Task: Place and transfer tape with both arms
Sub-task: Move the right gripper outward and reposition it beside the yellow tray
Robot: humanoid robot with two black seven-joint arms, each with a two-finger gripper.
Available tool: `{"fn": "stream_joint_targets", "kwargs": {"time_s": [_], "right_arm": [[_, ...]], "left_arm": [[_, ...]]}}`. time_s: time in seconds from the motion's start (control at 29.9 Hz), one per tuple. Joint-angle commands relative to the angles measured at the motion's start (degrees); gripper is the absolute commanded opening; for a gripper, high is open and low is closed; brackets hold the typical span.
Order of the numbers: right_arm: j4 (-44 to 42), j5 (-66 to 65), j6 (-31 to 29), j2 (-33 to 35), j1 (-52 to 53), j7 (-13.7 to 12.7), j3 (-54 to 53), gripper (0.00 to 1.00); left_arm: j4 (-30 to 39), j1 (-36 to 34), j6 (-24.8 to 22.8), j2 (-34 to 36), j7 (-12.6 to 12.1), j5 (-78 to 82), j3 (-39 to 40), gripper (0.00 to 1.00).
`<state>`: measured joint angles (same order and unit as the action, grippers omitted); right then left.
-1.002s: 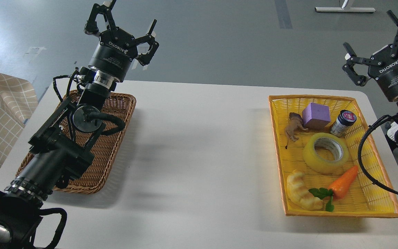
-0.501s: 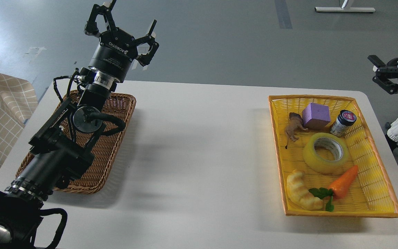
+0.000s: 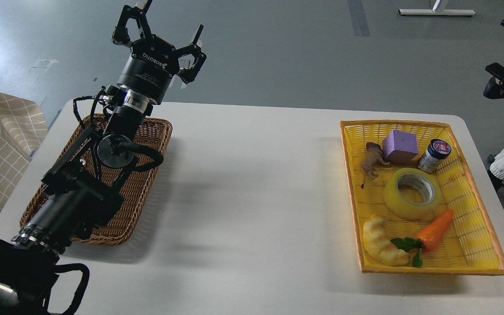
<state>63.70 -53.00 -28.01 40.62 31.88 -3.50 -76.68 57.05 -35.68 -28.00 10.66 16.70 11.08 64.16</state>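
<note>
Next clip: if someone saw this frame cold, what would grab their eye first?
Probably the bright yellow basket on the table's right side, holding the tape at its middle with a toy carrot and a croissant toy nearer the camera. Then the left arm, rising over the brown wicker tray at left, its left tool spread open and empty above the table's far edge.

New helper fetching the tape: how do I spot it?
Look in the yellow basket on the table's right. At its middle lies the tape, flat, between the purple block and the carrot. It's the only ring: translucent yellow with a grey-white core.
</note>
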Motion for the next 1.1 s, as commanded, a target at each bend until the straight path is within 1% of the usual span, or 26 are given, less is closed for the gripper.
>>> {"fn": "stream_joint_targets", "kwargs": {"time_s": [0.0,0.2,0.47,0.7,0.9,0.97,1.07], "right_arm": [[1.16,-8.5,0.01,0.86,0.02,-0.02,0.04,1.0],[3.71,-14.5,0.01,3.58,-0.68,-0.02,0.39,1.0],[9.6,-24.07,0.01,6.92,-2.88,-0.1,0.65,1.0],[10.83,-24.87,0.01,9.21,-2.88,-0.1,0.65,1.0],[13.56,-25.4,0.01,13.86,-5.86,-0.02,0.83,1.0],[14.52,-27.68,0.01,15.97,-7.18,-0.02,0.83,1.0],[15.32,-32.42,0.01,16.24,-7.8,-0.02,0.83,1.0]], "left_arm": [[-0.01,0.0,0.0,-0.11,-0.01,-0.01,0.0,0.98],[-0.01,0.0,0.0,-0.29,-0.01,-0.01,0.0,0.98],[-0.01,0.09,0.0,-0.2,-0.01,-0.01,0.0,0.98],[-0.01,0.09,0.0,0.15,-0.01,-0.01,0.0,0.98],[0.08,0.35,0.0,0.24,-0.01,-0.01,0.0,0.98],[0.08,0.35,0.0,0.15,-0.01,-0.09,0.0,0.98],[0.08,0.44,0.0,0.15,-0.01,-0.01,0.0,0.98]]}}
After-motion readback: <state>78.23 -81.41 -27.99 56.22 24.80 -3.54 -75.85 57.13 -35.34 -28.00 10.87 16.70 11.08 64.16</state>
